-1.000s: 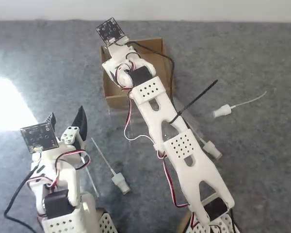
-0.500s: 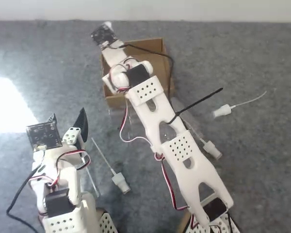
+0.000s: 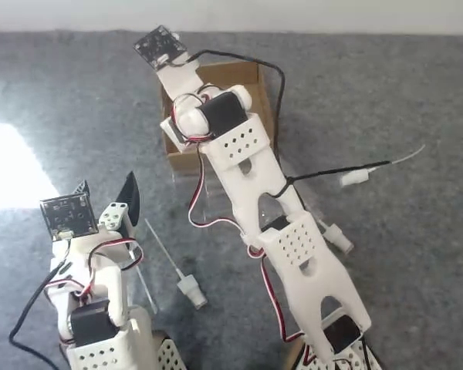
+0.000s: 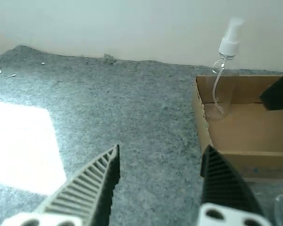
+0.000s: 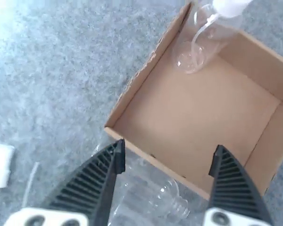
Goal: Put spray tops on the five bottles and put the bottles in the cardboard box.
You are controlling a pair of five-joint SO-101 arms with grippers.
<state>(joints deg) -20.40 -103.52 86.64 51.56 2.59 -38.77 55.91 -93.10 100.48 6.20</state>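
The cardboard box (image 3: 255, 73) sits at the back of the table, under my right arm (image 3: 239, 146). My right gripper (image 5: 170, 147) hangs open above the box's near wall (image 5: 132, 99), holding nothing. One clear bottle with a white spray top (image 5: 198, 47) stands in the far corner of the box (image 4: 198, 108); it also shows as the bottle (image 4: 221, 89) in the left wrist view. An uncapped clear bottle (image 5: 151, 201) lies on the table just outside the box. My left gripper (image 3: 106, 181) is open and empty at the front left, well short of the box; its fingers (image 4: 99, 179) point toward it.
Three loose spray tops with long tubes lie on the grey table: one (image 3: 191, 287) in front between the arms, one (image 3: 338, 237) beside the right arm, one (image 3: 353, 177) further right. A black cable (image 3: 339, 171) sticks out from the right arm.
My right arm has lifted its gripper and drawn the fingers toward the front of the box, and its black cable has swept to the right. The left arm has barely shifted.
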